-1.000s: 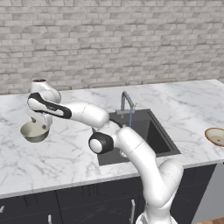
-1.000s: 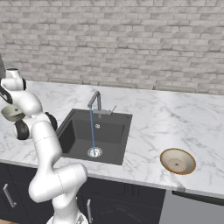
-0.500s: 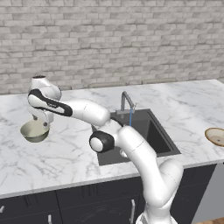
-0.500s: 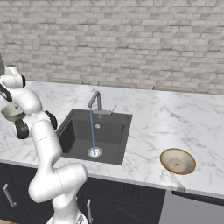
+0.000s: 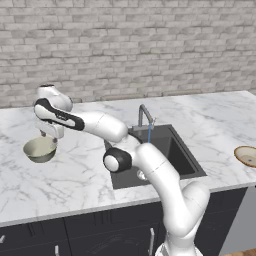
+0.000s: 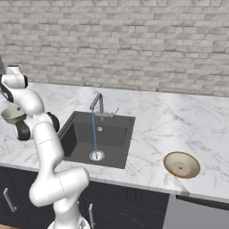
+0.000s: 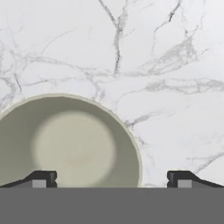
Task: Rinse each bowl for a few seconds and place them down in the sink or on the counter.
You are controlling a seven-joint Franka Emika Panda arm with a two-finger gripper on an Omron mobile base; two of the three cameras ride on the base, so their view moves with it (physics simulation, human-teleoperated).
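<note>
No readable writing anywhere. Grey brick wall [image 5: 150, 45] behind; white marble surface [image 5: 75, 175] over dark cabinets [image 5: 100, 232]. Dark sink [image 6: 96, 138], faucet [image 6: 97, 103] running a thin stream. Tan bowl [image 6: 181, 164] on surface at 3 o'clock of sink. Cream bowl [image 5: 40, 149] at 9 o'clock, upright. Gripper [image 7: 111, 177] above it, fingers apart, empty.

We see a grey brick wall [image 5: 150, 45] running behind everything — pale mortar lines, no shelves on it. Below sit dark cabinets [image 6: 129, 208] with slim silver handles [image 6: 9, 200]. A thin blue stream of water [image 6: 94, 134] falls straight down — steady, unbroken.
</note>
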